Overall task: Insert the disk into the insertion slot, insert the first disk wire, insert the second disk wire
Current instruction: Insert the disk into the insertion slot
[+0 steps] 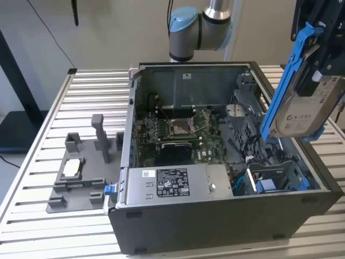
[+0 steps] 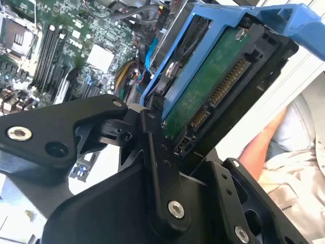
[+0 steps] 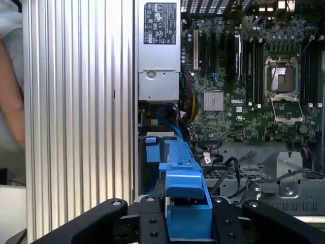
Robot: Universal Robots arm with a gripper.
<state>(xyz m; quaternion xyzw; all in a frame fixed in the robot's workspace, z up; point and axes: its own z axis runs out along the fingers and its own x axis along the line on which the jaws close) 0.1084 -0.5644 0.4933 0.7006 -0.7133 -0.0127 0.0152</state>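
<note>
My gripper (image 1: 317, 75) is shut on the disk (image 1: 305, 110), a silver-grey drive with a white label in a bright blue carrier (image 1: 284, 81). I hold it tilted above the exterior view's right side of the open PC case. In the second wrist view the black fingers (image 2: 155, 152) clamp the disk's (image 2: 203, 91) green underside near its connectors. In the first wrist view the carrier (image 3: 184, 188) sticks out between the gripper's (image 3: 185, 216) fingers. The insertion slot (image 1: 275, 174), a grey metal cage, sits below the disk at the case's near right corner. A blue cable (image 3: 170, 114) lies beside it.
The case holds a green motherboard (image 1: 183, 129) and a silver power supply (image 1: 172, 183). A grey fixture (image 1: 81, 172) with small parts lies on the slatted table (image 1: 32, 205) at the exterior view's left. A person's arm (image 2: 266, 147) is well away from the disk.
</note>
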